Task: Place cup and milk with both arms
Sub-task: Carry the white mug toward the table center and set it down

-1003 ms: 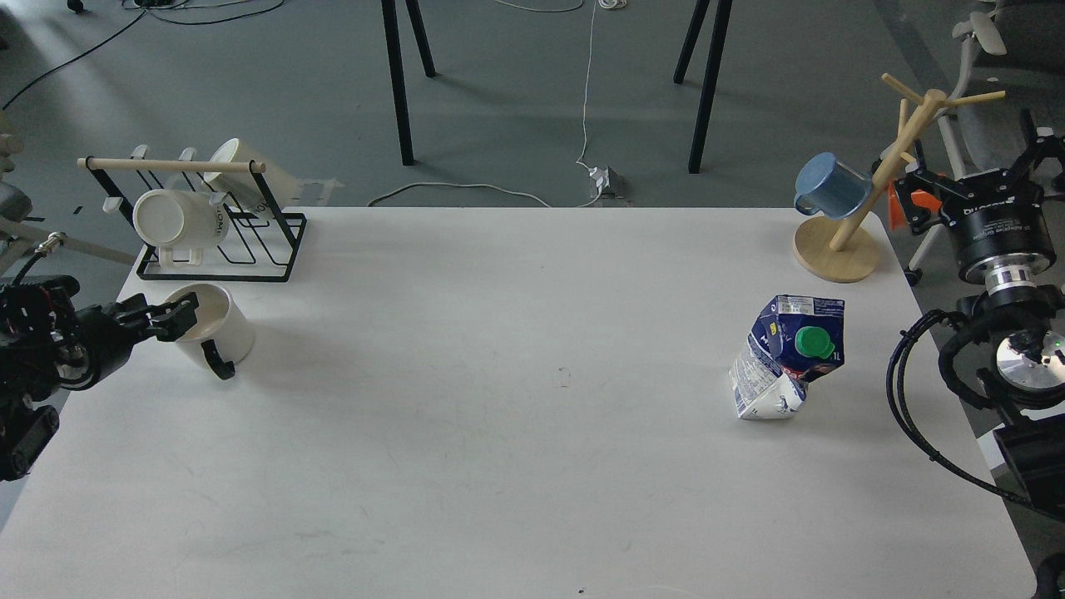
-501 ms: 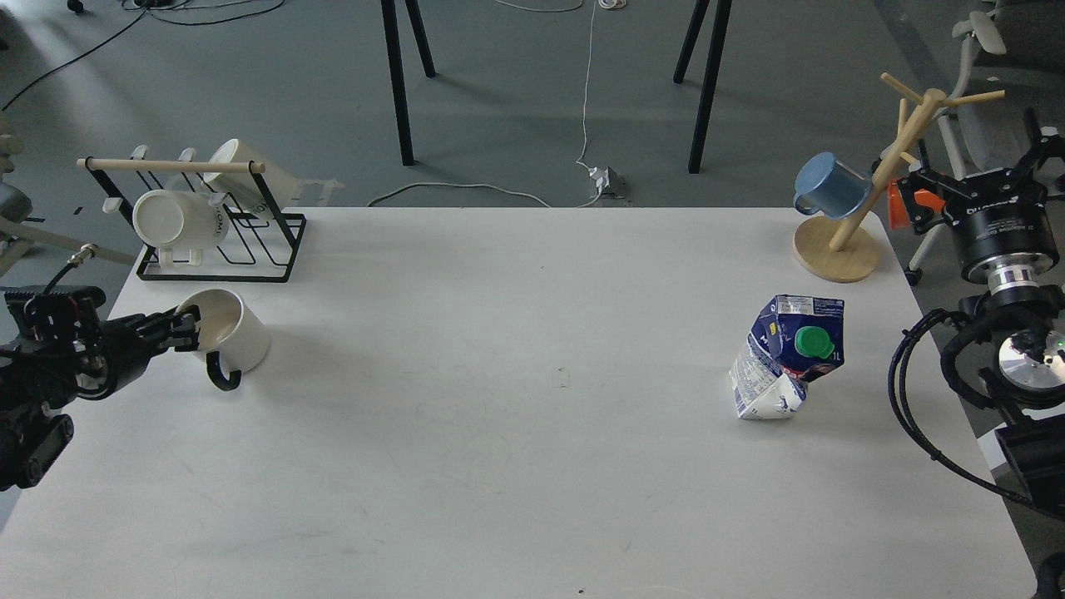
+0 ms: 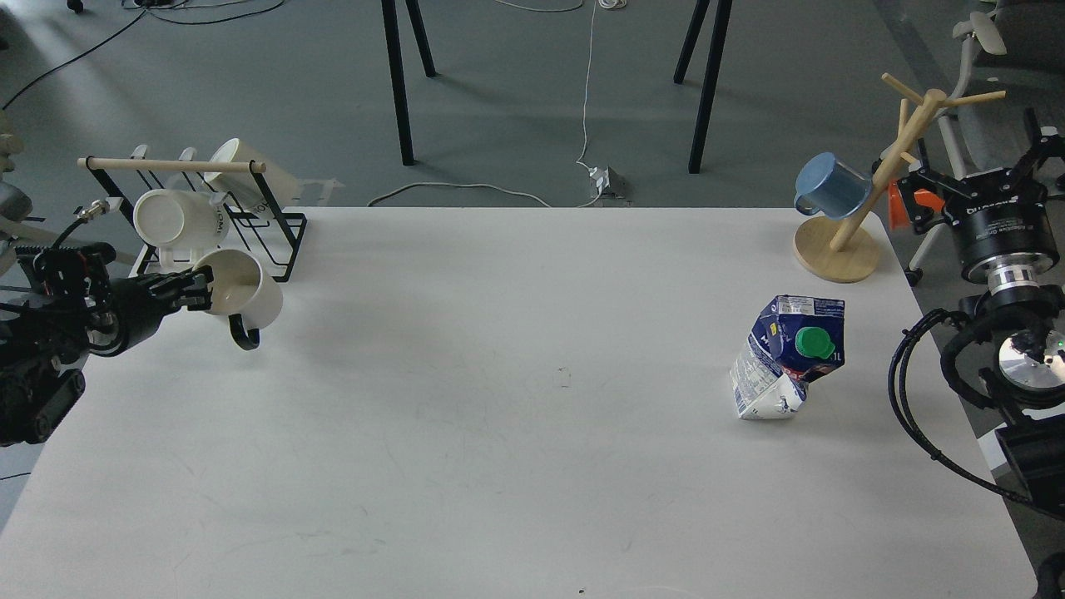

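A white cup (image 3: 245,295) is held by its rim in the left gripper (image 3: 202,289), tilted with its mouth toward nine o'clock and its black handle hanging below; it is seen at about ten o'clock on the white table (image 3: 516,433), just in front of a black wire rack (image 3: 250,241) in which two more white mugs (image 3: 175,220) lie. The milk carton (image 3: 789,356), dented and topped by a green cap, stands at about three o'clock on the table, untouched. A blue mug (image 3: 830,185) is hung on a wooden mug tree (image 3: 865,208) at two o'clock. The right gripper (image 3: 1036,146) is seen off the table's edge at three o'clock, well apart from the carton; whether its fingers are wide or narrow cannot be told.
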Action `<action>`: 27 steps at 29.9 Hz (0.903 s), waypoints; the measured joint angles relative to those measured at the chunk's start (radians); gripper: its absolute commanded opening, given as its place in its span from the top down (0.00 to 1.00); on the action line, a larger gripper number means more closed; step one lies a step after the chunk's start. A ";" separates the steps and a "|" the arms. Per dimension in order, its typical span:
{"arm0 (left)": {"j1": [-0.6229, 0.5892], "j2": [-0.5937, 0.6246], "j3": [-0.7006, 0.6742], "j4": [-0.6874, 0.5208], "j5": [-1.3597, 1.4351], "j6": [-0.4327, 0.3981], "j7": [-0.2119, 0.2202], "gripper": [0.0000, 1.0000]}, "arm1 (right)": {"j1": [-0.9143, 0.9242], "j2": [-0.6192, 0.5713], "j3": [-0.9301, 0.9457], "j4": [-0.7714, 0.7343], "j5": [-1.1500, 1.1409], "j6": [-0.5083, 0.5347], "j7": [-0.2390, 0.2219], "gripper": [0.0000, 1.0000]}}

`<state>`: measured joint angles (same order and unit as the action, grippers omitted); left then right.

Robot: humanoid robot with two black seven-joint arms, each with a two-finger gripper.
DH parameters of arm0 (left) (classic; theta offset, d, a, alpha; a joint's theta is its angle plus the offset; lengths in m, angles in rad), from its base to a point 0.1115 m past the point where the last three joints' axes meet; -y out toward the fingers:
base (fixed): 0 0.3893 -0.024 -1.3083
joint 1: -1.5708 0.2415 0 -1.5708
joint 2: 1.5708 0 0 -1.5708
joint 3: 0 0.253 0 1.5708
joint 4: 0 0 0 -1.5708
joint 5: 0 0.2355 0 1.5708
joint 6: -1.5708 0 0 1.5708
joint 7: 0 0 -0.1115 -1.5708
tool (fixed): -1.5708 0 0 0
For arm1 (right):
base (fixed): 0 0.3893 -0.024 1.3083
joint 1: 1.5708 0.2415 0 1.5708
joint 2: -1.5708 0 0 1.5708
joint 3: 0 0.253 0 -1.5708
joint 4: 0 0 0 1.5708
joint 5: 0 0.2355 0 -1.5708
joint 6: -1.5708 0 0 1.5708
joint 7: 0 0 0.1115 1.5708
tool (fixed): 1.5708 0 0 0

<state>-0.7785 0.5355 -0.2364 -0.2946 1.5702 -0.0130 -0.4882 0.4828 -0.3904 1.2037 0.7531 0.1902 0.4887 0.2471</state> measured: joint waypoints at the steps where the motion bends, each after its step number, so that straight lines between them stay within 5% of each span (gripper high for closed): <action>1: -0.010 0.001 0.009 -0.033 0.003 -0.008 0.000 0.95 | -0.001 -0.001 0.001 0.000 0.000 0.000 0.000 0.01; 10: -0.105 0.053 0.086 -0.554 0.008 -0.157 0.000 0.93 | -0.007 -0.029 0.009 -0.002 0.000 0.000 0.001 0.01; 13: -0.133 0.038 0.088 -0.640 0.013 -0.189 0.000 0.93 | -0.008 -0.035 0.009 -0.005 0.000 0.000 0.002 0.01; 21: -0.167 -0.233 0.101 -0.653 0.375 -0.199 -0.001 0.91 | -0.009 -0.024 0.008 -0.002 0.000 0.000 0.003 0.01; 27: -0.160 -0.323 0.104 -0.543 0.521 -0.201 0.030 0.90 | -0.010 -0.036 0.009 -0.003 0.001 0.000 0.003 0.01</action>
<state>-0.9382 0.2120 -0.1326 -0.8380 2.0907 -0.2143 -0.4579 0.4729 -0.4263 1.2128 0.7504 0.1911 0.4887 0.2502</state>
